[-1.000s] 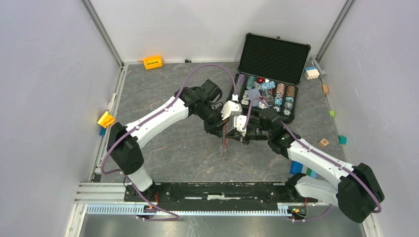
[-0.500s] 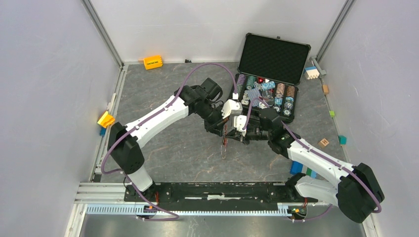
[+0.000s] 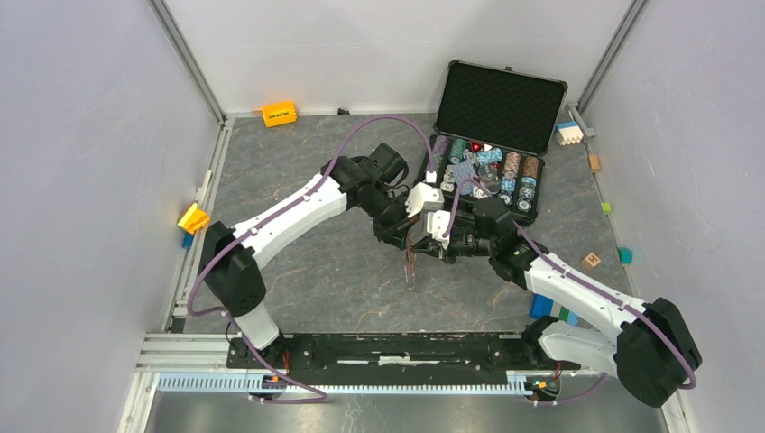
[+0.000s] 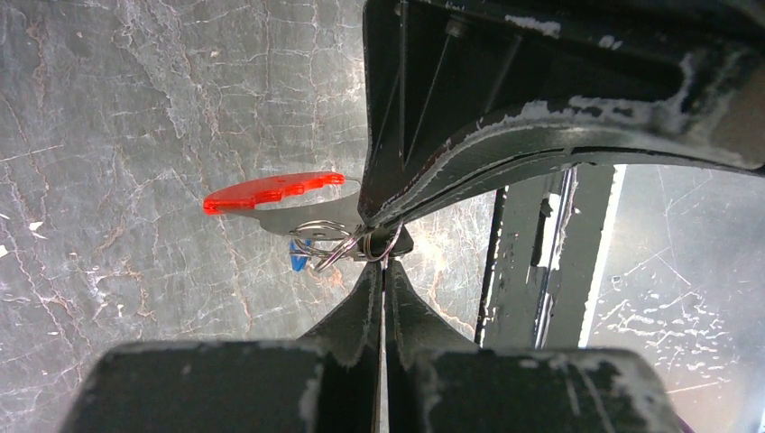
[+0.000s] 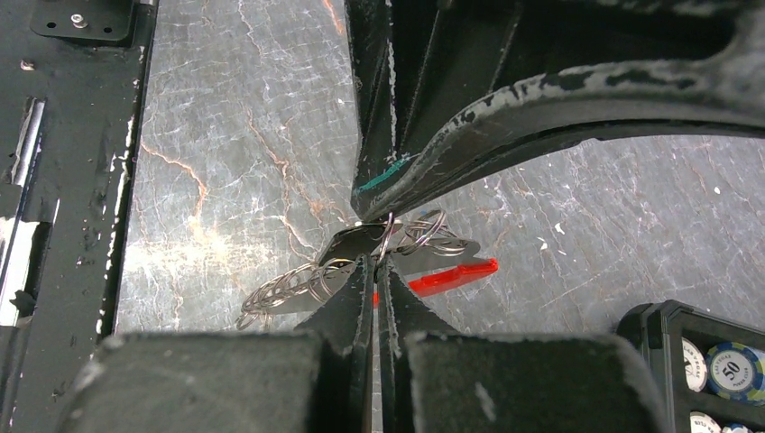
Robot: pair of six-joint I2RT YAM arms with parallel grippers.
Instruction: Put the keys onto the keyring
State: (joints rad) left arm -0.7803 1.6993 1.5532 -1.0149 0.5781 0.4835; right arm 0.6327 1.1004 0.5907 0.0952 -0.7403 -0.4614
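Both grippers meet tip to tip above the middle of the table. My left gripper [image 3: 413, 234] is shut on a thin wire loop of the keyring [image 4: 336, 236]. My right gripper [image 3: 439, 242] is shut on the same wire loop from the opposite side. The keyring's red fob [image 4: 271, 191] and its chain of small silver rings [image 5: 289, 287] hang beside the tips and dangle toward the floor [image 3: 411, 266]. Flat silver keys [image 5: 435, 258] and a small blue tag [image 4: 295, 260] crowd at the loop. Whether they are threaded on it is hidden by the fingers.
An open black case [image 3: 494, 135] with poker chips stands behind the grippers at the back right. An orange block [image 3: 279, 114] lies at the back wall, a yellow one [image 3: 193, 217] at the left edge, and small coloured blocks [image 3: 593, 260] at the right. The black base rail [image 3: 397, 347] runs along the near edge.
Both grippers stay pinched together at the same spot. The left forearm has shifted slightly and the dangling fob has barely swung.
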